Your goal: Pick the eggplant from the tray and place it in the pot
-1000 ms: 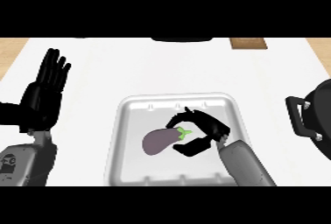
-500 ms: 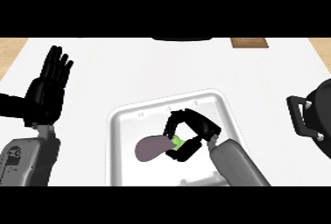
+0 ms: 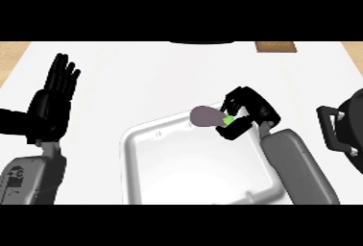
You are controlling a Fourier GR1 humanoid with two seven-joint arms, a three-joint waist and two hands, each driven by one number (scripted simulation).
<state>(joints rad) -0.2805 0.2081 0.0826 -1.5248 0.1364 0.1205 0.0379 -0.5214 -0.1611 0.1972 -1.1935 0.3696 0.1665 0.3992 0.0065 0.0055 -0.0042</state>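
One right hand (image 3: pixel 245 111) clamps the eggplant (image 3: pixel 207 116) by its green stem end, bulb pointing left over the tray (image 3: pixel 142 168)

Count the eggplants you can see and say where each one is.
1. The eggplant is held in the right hand, above the tray's far edge. None shows elsewhere; the pot is cut off at right.

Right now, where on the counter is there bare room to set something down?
Bare white counter runs between the resting left hand and the right hand holding the eggplant. It is crowded at right, between that arm and the pot.
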